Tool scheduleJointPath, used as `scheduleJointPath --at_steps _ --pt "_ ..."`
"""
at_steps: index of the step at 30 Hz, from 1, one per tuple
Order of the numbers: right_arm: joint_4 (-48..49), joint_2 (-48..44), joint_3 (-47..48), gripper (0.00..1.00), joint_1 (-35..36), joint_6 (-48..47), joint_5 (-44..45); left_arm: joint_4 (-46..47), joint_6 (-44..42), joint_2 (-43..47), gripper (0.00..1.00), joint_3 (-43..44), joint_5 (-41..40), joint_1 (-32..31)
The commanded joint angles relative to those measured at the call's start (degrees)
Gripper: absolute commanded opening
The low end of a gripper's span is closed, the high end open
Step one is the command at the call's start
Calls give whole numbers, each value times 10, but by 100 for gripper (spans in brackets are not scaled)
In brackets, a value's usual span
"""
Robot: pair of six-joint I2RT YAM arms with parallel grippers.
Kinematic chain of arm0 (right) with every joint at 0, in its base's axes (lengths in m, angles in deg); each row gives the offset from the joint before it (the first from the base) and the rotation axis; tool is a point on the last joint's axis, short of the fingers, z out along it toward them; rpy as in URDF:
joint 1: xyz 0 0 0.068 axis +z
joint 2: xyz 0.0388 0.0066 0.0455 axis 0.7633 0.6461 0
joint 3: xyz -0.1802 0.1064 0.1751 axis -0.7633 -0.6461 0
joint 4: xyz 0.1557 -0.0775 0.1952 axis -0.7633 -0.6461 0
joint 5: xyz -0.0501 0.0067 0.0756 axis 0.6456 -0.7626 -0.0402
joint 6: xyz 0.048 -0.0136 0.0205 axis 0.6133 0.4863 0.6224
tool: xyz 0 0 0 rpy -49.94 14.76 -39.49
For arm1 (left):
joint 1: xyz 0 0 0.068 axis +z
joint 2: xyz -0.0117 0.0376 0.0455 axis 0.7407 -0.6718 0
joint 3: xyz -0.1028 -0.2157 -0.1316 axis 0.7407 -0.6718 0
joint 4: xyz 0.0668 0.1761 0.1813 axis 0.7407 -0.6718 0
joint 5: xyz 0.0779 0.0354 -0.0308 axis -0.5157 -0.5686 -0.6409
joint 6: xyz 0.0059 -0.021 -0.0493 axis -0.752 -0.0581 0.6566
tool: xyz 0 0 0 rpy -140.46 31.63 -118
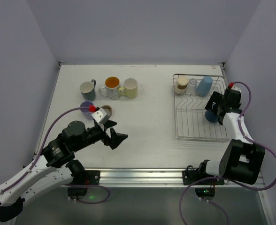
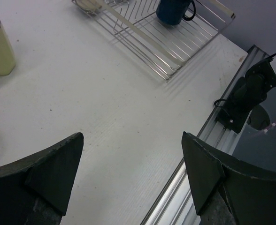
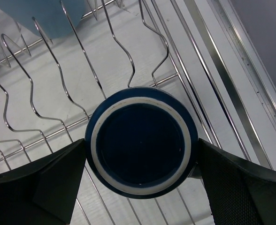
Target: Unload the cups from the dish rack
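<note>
The silver wire dish rack stands at the right. In its back row are a beige cup, a clear glass and a light blue cup. My right gripper is over the rack's right side, its open fingers on both sides of an upside-down navy cup above the rack's wires. My left gripper is open and empty over bare table. The left wrist view shows the rack and the navy cup.
On the table's left stand a grey-green mug, an orange-lined mug, a cream cup, a lavender cup and a brown speckled cup. The table's front rail is near the left gripper.
</note>
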Motion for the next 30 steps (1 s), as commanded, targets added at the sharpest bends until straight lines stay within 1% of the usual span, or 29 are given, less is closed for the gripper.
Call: scheduleJointPath --at_steps 1,11,14,16,17,19,26,27,29,30 --pt "18 10 30 99 -1 -16 -3 -5 -12 4 89 1 -11 -9" --pt "-18 56 75 98 1 -18 12 -7 -12 -6 90 2 -19 -11" --pt "-20 43 76 86 4 -5 5 -5 -13 -13 90 4 -20 -8" --pt "-28 39 80 86 8 1 -1 -2 -15 -20 90 9 -14 -1" --pt "-32 39 81 89 11 7 -1 0 -14 -22 90 10 -11 11" --pt "-40 42 82 99 15 13 -2 1 -13 -22 89 9 -7 18" --pt "-56 73 64 99 17 31 1 0 -10 -23 90 3 -5 36" --pt "-52 72 61 98 17 32 -1 1 -10 -23 90 3 -6 36" --pt "-40 57 51 86 17 39 -4 1 -10 -27 90 3 -5 40" --pt "-39 52 51 78 17 41 -3 1 -9 -29 90 3 -6 41"
